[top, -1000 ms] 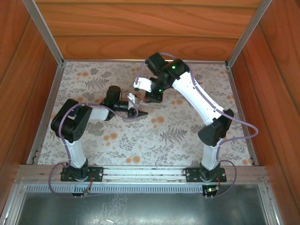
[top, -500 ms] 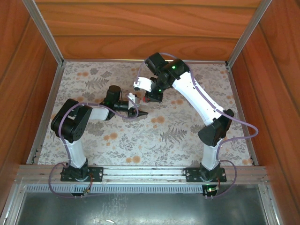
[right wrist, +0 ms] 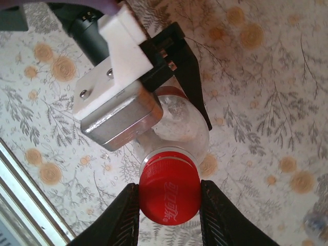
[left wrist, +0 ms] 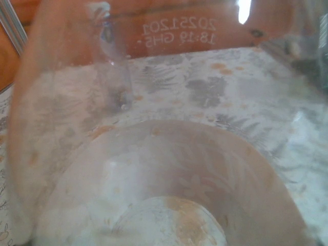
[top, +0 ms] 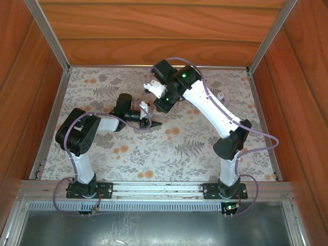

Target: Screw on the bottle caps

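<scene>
- Right wrist view: right gripper [right wrist: 169, 188] pinches the red cap [right wrist: 169, 197] from both sides, seated on the clear bottle [right wrist: 180, 123] neck, placed for twisting.
- Top external view: left gripper [top: 155, 124] clamps the clear bottle, apparently bracing it against rotation.
- Judgement: 1 cap being threaded.

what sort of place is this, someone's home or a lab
Probably a robot test cell, not a home: a floral-covered table boxed in by wood-panel walls on an aluminium frame, with the left arm and right arm bolted to a rail at its near edge.
</scene>
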`<state>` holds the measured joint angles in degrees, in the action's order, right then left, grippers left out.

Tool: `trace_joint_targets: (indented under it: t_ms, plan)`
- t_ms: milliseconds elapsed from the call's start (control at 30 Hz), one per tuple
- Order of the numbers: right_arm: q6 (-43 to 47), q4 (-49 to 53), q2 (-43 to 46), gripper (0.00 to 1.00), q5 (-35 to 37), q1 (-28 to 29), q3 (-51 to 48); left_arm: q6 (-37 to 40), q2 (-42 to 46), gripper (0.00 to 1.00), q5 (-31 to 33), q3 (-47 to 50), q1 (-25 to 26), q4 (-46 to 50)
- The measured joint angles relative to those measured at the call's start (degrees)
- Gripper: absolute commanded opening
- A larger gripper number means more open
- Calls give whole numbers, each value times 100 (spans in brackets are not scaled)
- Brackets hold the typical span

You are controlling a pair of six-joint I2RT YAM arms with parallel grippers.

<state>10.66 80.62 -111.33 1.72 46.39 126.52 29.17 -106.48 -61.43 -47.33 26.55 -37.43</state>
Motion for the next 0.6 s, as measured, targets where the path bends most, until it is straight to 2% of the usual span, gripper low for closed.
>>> trace_joint_targets:
  t_ms: [367, 467, 600]
  plan:
    - [-3274, 866, -719, 17, 442, 205, 1204, -2, 0, 56, 11, -31, 0, 66]
    - [-3803, 986, -859, 18, 640, 264, 1438, -2, 2, 56, 13, -31, -11, 76]
    - [-4092, 1016, -905, 25, 791, 313, 1519, -2, 9, 56, 15, -31, -24, 98]
